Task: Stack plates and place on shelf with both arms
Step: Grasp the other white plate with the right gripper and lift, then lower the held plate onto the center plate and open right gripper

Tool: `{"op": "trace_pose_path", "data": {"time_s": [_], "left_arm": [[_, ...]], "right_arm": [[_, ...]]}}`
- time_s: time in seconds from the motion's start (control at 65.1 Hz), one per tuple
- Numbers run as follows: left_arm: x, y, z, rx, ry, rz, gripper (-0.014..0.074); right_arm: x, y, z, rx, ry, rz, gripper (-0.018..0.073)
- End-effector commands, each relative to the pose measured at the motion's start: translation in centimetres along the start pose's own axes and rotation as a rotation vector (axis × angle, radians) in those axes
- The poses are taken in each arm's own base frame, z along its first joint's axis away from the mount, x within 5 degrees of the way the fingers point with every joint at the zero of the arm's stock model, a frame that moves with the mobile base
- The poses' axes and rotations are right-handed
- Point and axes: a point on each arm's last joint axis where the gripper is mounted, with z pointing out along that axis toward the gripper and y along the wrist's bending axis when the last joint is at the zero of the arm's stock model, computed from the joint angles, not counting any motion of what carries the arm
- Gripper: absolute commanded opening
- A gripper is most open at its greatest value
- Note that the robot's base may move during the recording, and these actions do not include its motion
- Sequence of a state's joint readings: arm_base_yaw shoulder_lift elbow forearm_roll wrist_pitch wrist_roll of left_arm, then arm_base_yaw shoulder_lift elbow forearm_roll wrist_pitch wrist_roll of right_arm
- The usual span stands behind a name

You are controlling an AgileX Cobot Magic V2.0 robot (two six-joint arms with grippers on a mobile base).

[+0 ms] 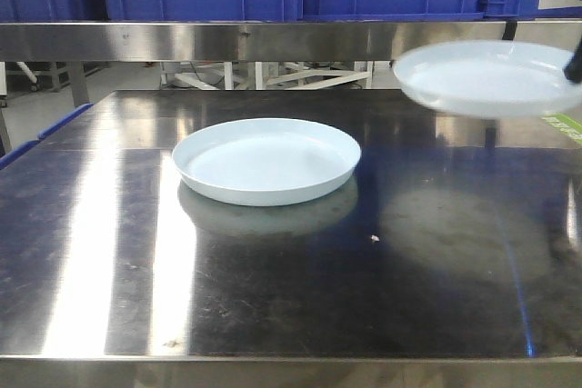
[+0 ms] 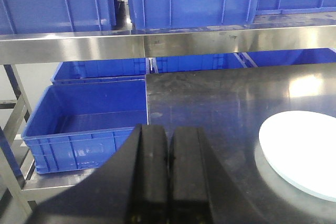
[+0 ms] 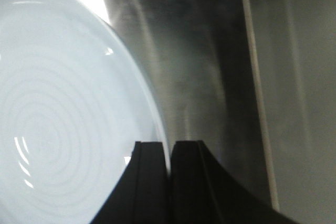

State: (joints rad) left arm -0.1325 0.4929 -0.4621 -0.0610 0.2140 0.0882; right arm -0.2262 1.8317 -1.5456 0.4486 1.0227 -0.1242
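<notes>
Exterior front-facing view shows two pale blue-white round shallow plastic plates. The resting plate lies flat near the middle of the dark reflective steel tabletop. The lifted plate hangs blurred in the air at the upper right, well apart from the first and in front of the brushed stainless shelf rail. The right gripper has its black fingers closed on the lifted plate's thin rim, and the dish juts out to one side. The left gripper has its fingers pressed together with nothing between them, near the tabletop's left edge, with a deep blue plastic crate beyond. A one-sided edge pinch looks weak to me, so the plate could pivot or slip free in transit. Lowered off-centre, it would catch the resting plate's rim and sit skewed instead of nesting.
</notes>
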Motion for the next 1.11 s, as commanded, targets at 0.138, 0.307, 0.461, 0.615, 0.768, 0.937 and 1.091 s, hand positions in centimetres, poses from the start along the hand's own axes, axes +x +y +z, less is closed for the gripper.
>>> {"op": "trace_pose_path", "data": {"time_s": [0.138,0.307,0.461,0.615,0.768,0.937,1.091], "left_arm": [[-1.6,0.1,-0.2,-0.009,-0.100,-0.009,0.0082],[-1.6,0.1,-0.2,-0.009,-0.100,-0.009,0.0082],[-1.6,0.1,-0.2,-0.009,-0.100,-0.009,0.0082],[-1.6,0.1,-0.2,-0.009,-0.100,-0.009,0.0082],[-1.6,0.1,-0.2,-0.009,-0.100,-0.009,0.0082],[-1.6,0.1,-0.2,-0.009,-0.100,-0.009,0.0082],[-1.6,0.1,-0.2,-0.009,-0.100,-0.009,0.0082]], "right_arm": [[0.7,7.4,-1.4,-0.144,-0.082,-0.118,0.0056],[1.8,12.2,0.8,-0.193,-0.116,-0.201,0.0056],[3.3,15.3,3.6,-0.222,-0.088,-0.257,0.0056],[4.4,17.1,5.6,-0.235,-0.066,-0.291,0.0057],[4.8,17.4,6.8,-0.233,-0.045,-0.289,0.0060],[4.8,17.4,7.1,-0.231,-0.040,-0.289,0.0088],[4.8,17.4,7.1,-0.230,-0.040,-0.289,0.0319]]}}
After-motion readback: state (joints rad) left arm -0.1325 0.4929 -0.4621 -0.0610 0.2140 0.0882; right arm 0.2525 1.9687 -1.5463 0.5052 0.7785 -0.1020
